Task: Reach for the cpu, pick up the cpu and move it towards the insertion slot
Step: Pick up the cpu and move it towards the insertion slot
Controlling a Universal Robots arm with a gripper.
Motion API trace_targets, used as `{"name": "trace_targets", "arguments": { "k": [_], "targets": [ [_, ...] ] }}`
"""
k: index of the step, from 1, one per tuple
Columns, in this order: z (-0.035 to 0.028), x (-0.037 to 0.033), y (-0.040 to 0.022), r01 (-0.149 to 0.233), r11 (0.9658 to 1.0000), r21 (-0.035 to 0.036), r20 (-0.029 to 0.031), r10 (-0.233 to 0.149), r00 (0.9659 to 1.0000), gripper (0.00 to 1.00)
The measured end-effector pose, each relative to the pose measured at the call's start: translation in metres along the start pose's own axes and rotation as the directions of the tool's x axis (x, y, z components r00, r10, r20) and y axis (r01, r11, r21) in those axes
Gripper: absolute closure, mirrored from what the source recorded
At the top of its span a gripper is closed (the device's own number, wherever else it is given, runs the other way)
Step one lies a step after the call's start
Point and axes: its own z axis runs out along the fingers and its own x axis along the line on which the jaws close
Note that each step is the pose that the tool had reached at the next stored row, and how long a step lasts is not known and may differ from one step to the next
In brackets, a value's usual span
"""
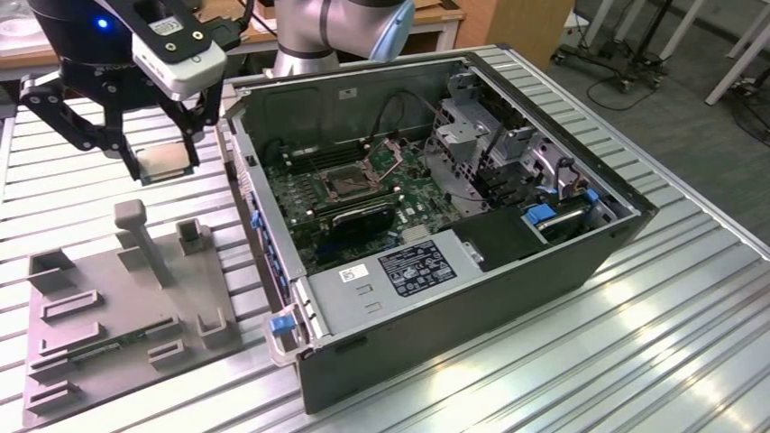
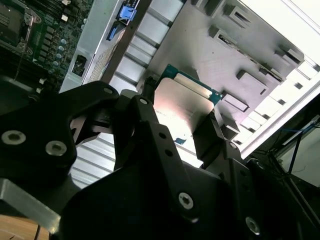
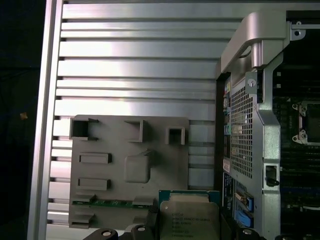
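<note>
In the exterior view my gripper (image 1: 162, 170) hangs in the air, shut on the cpu (image 1: 160, 160), a small silvery square chip. It is above the table, between the grey tray (image 1: 72, 361) and the open computer case, to the exterior view's left of the case. Both wrist views show the cpu (image 2: 182, 107) (image 3: 190, 216) clamped between the black fingers (image 2: 207, 132), with its green rim showing. The insertion slot (image 1: 349, 185), a metal-framed square socket with a dark centre, lies on the motherboard inside the case; the first wrist view shows the slot (image 3: 310, 122) at the picture's edge.
The open computer case (image 1: 481, 271) lies on its side on the slatted metal table (image 1: 673, 334). Its upright wall (image 1: 247, 180) stands between the gripper and the motherboard. The grey tray has raised posts (image 1: 135, 234) and a green memory stick (image 3: 112, 203).
</note>
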Motion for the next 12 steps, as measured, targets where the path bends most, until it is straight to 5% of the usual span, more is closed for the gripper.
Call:
{"name": "trace_targets", "arguments": {
  "k": [12],
  "targets": [
    [0.0001, -0.0034, -0.0001, 0.0, 1.0, 0.0, 0.0, 0.0, 1.0, 0.45]
  ]
}}
